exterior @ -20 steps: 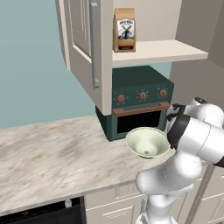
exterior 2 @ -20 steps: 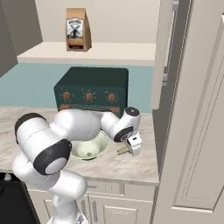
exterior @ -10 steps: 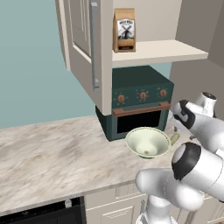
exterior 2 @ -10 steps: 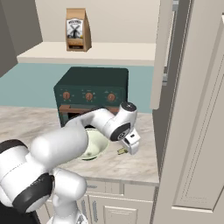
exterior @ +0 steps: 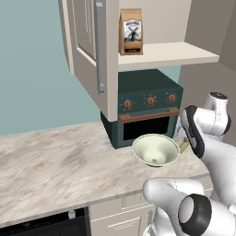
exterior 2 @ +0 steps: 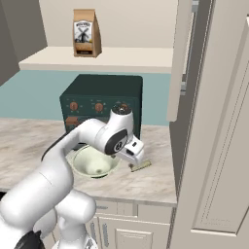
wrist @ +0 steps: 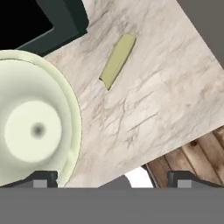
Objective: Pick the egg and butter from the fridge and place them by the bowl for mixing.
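Note:
The pale cream-green bowl (exterior: pixel 156 150) (exterior 2: pixel 95 163) (wrist: pixel 35 127) sits on the marble counter (exterior: pixel 55 161) in front of the toaster oven. The butter (wrist: pixel 118 60) (exterior 2: pixel 140 166) (exterior: pixel 184 146), a thin yellowish stick, lies flat on the counter just right of the bowl, touching neither it nor the fingers. My gripper (wrist: pixel 111 179) (exterior 2: pixel 135 156) hangs open above the counter between the bowl and the butter, with nothing between its fingers. The egg and the fridge are out of view.
A dark green toaster oven (exterior: pixel 145 110) (exterior 2: pixel 99 104) stands behind the bowl. Above it, a shelf carries a coffee bag (exterior: pixel 131 31), and a cabinet door (exterior: pixel 87 46) stands open. A tall cream panelled door (exterior 2: pixel 219 146) rises at the right. The counter edge drops to wooden floor (wrist: pixel 197 153).
My hand has lifted a little off the counter, away from the butter, and the arm has swung. The butter and the bowl stay where they were.

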